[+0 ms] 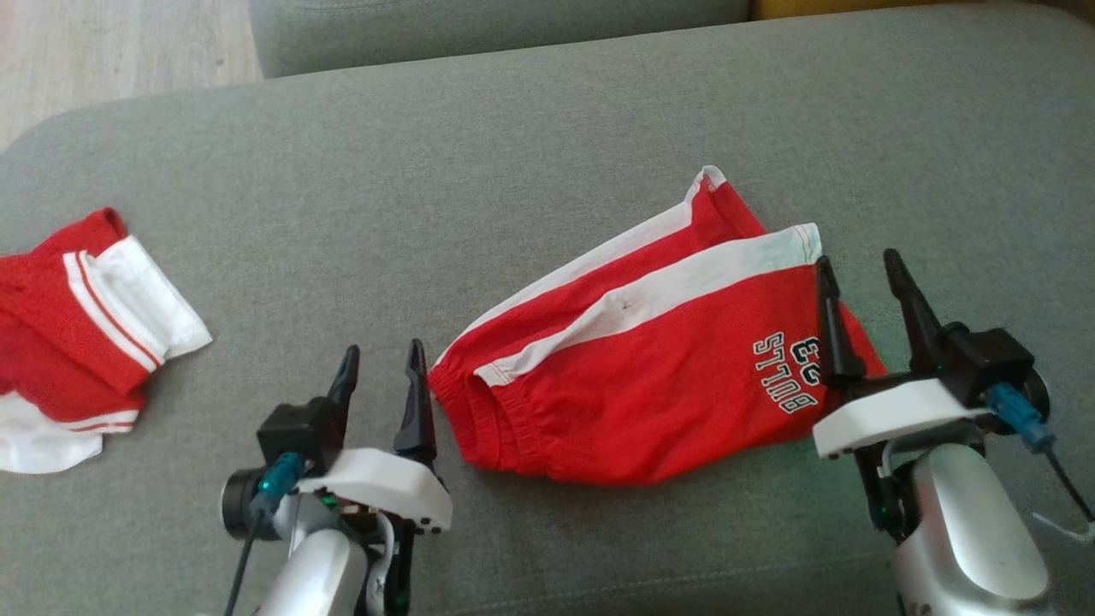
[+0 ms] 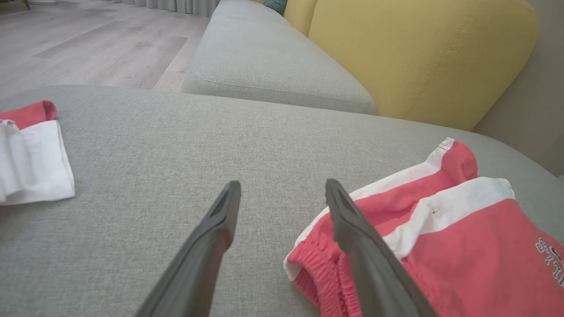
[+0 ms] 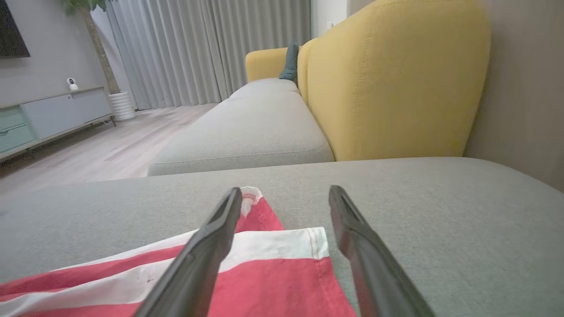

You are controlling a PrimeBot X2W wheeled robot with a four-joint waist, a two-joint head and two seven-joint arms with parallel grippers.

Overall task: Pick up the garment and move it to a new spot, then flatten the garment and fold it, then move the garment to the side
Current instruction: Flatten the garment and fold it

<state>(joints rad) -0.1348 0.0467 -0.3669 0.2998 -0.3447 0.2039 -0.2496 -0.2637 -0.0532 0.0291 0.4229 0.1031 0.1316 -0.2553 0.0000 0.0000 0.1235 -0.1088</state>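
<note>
The garment point(image 1: 650, 368) is a pair of red shorts with white side stripes and "BULLS 23" lettering, lying folded over on the grey cushion point(image 1: 513, 154). My right gripper point(image 1: 860, 295) hovers open over its right leg hem, holding nothing. In the right wrist view the right gripper point(image 3: 285, 196) straddles the white hem corner of the garment point(image 3: 273, 281). My left gripper point(image 1: 381, 364) stands open just left of the elastic waistband, empty. From the left wrist, the left gripper point(image 2: 282, 189) has the waistband of the garment point(image 2: 423, 246) beside its right finger.
A second red and white garment point(image 1: 77, 334) lies crumpled at the cushion's left edge, also seen as cloth point(image 2: 31, 154). Another grey cushion point(image 3: 251, 132) and a yellow backrest point(image 3: 396, 79) lie beyond. Wooden floor point(image 1: 103, 51) is at far left.
</note>
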